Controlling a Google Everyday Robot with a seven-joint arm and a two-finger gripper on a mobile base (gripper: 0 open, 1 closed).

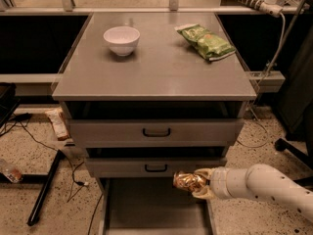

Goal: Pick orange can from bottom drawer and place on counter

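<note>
The orange can (pixel 186 181), shiny golden-orange and wrinkled, is held in my gripper (pixel 196 183). The gripper is shut on it, just above the open bottom drawer (pixel 146 204) and in front of the middle drawer's face. My white arm (pixel 264 185) comes in from the lower right. The bottom drawer's grey floor is bare where it shows. The counter (pixel 156 67) is the flat grey cabinet top above the drawers.
A white bowl (pixel 122 39) sits at the counter's back left. A green snack bag (pixel 205 41) lies at its back right. Two grey drawers with black handles (pixel 156 131) are shut. Cables and a black stand (pixel 44 190) lie on the floor at left. A chair base (pixel 293 148) stands at right.
</note>
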